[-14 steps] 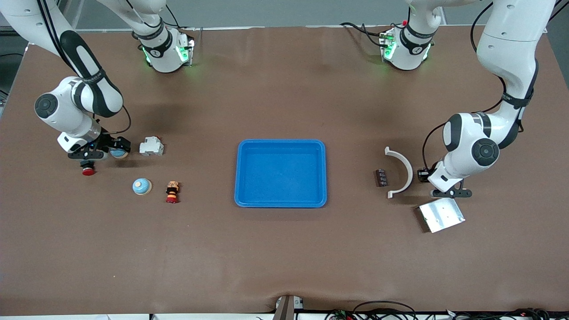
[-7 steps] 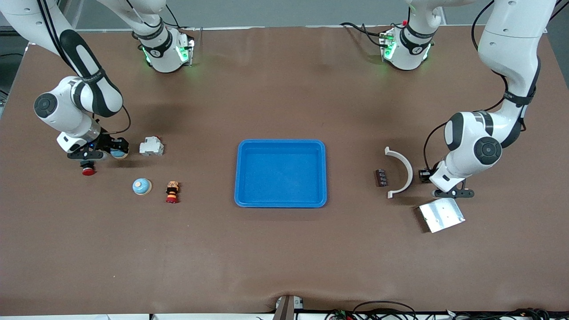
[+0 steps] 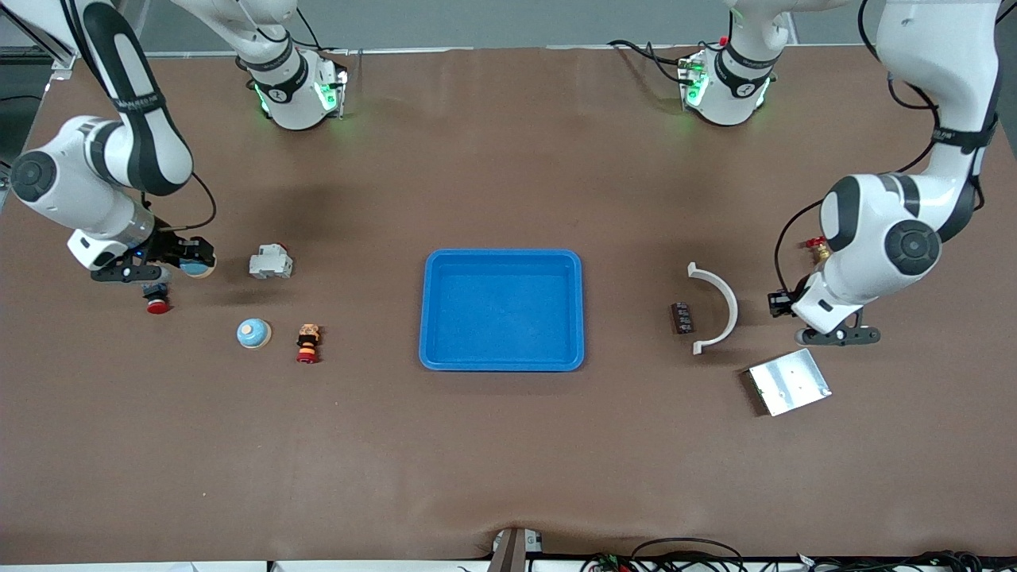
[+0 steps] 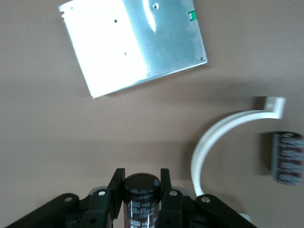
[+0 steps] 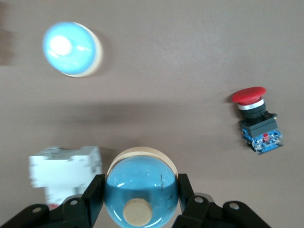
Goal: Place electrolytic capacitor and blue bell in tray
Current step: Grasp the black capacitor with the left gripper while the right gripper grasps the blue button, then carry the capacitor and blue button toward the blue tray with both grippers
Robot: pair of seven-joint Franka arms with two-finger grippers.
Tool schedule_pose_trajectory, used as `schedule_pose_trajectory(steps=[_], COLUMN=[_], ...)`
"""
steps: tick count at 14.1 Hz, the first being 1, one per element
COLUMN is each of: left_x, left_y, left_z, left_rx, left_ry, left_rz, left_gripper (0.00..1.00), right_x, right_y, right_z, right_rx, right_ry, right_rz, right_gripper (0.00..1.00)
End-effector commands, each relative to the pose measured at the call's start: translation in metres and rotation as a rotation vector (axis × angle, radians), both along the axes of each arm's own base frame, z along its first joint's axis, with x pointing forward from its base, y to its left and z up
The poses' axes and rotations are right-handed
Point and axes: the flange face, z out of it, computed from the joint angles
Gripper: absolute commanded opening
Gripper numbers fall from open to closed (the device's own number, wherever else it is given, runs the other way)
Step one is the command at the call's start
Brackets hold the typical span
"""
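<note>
The bright-blue tray (image 3: 502, 254) lies mid-table with nothing in it. My right gripper (image 3: 191, 262) (image 5: 141, 183) hangs over the table between a red push button and a white block, shut on a blue bell (image 3: 195, 268) (image 5: 141, 190). A second blue bell (image 3: 253, 333) (image 5: 71, 48) rests on the table, nearer the front camera. My left gripper (image 3: 780, 305) (image 4: 140, 183) is up beside the white arc, shut on a dark electrolytic capacitor (image 4: 141, 199). Another dark capacitor (image 3: 682, 317) (image 4: 287, 156) lies between the arc and the tray.
A white curved piece (image 3: 695, 272) and a flat silver plate (image 3: 789, 381) lie under the left arm. A red push button (image 3: 156, 303), a white block (image 3: 270, 260) and a small red-orange button (image 3: 307, 343) lie at the right arm's end. A small red-brass part (image 3: 815, 248) sits by the left arm.
The right gripper shut on the blue bell and lifted it off the table. The left arm rose with its capacitor toward its own end, uncovering the small red-brass part.
</note>
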Motion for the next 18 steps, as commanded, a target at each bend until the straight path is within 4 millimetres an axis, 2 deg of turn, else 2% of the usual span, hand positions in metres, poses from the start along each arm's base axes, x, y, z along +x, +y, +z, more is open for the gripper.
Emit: schedule_pose_trajectory(steps=[1,2,4,6,8,10,11,12,15,18], left_x=[-0.012,-0.014,-0.015,-0.015,-0.018,-0.023,-0.025,-0.029,-0.034,-0.031], left_y=[-0.024,-0.035,-0.067,-0.102,-0.138,-0.19,-0.216,-0.242,-0.311,-0.352], left_z=[0.046,0.059,0.084,0.105,0.12,0.136,0.142,0.141,0.119,0.093], left_rx=[-0.03,-0.03,-0.051,-0.055,-0.081,-0.125,-0.138,-0.148,-0.152,-0.132], left_ry=[0.011,0.017,0.017,0.03,0.033,0.03,0.03,0.041,0.087,0.101], left_rz=[0.077,0.117,0.209,0.261,0.313,0.37,0.403,0.407,0.44,0.461], left_gripper=[0.02,0.02,0.02,0.02,0.02,0.02,0.02,0.02,0.03,0.03], right_x=[0.022,0.035,0.053,0.058,0.056,0.052,0.05,0.049,0.047,0.039], right_y=[0.051,0.074,0.109,0.153,0.197,0.242,0.272,0.292,0.344,0.397], right_z=[0.045,0.064,0.094,0.11,0.113,0.107,0.1,0.096,0.078,0.056], right_rx=[-0.002,-0.005,-0.013,-0.022,-0.029,-0.037,-0.044,-0.051,-0.051,-0.036], right_ry=[0.006,0.01,0.028,0.023,0.014,0.014,0.019,0.022,0.006,-0.024], right_rz=[-0.061,-0.082,-0.142,-0.191,-0.256,-0.335,-0.37,-0.4,-0.473,-0.54], right_gripper=[0.0,0.0,0.0,0.0,0.0,0.0,0.0,0.0,0.0,0.0])
